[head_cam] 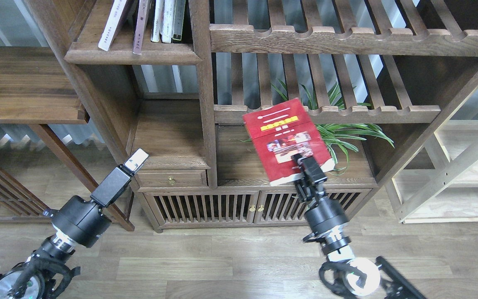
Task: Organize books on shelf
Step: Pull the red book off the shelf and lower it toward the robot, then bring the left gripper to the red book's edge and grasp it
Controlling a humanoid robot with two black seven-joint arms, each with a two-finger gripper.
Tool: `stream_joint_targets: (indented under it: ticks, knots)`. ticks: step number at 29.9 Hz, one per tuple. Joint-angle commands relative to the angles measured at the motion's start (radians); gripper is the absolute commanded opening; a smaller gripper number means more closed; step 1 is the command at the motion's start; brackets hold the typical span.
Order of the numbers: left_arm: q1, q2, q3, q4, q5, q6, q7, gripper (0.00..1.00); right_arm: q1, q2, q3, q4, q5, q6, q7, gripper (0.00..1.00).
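Note:
A bright red book (285,139) with small photos and a yellow title hangs tilted in front of the cabinet's lower middle bay. My right gripper (305,162) is shut on its lower edge, the arm rising from the bottom right. My left gripper (136,159) points up and right beside the small drawer, well left of the book, with nothing in it; its fingers look like one block. The shelf (27,112), a solid dark-brown board with a rounded front edge, lies bare at the far left.
Thin white and dark-spined volumes (147,20) lean on the upper-left board. Slatted racks (330,39) span the upper right. A potted spider plant (342,128) stands behind the book. Below are a drawer (171,179), slatted cabinet doors (206,207) and a lighter wood frame (450,174) on the right.

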Motion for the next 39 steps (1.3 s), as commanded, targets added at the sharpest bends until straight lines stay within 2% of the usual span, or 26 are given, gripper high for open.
stream_joint_targets:
  ticks: [1,14,17,21,27,39]
  knots:
    - [0.002,0.000,0.015,0.001,-0.019,-0.003,0.000,0.99,-0.019,0.010,-0.008,0.024,-0.023,0.000,-0.004,0.05]
    - [0.050,0.000,0.043,0.024,-0.194,-0.003,0.000,0.99,0.001,0.010,-0.172,0.065,-0.029,0.000,-0.010,0.05]
    - [0.070,0.000,0.033,0.044,-0.217,-0.003,0.000,0.99,0.014,0.010,-0.211,0.067,-0.030,0.000,-0.032,0.05]
    - [0.096,0.000,0.036,0.064,-0.296,-0.003,0.000,0.99,0.042,0.010,-0.244,0.068,-0.029,0.000,-0.036,0.05]
    - [0.101,0.000,0.045,0.156,-0.333,-0.003,0.000,0.99,0.079,0.010,-0.314,0.068,-0.029,0.000,-0.035,0.05]
    - [0.088,0.000,0.131,0.181,-0.344,-0.003,0.000,0.99,0.073,0.010,-0.371,0.067,-0.030,0.000,-0.036,0.05]
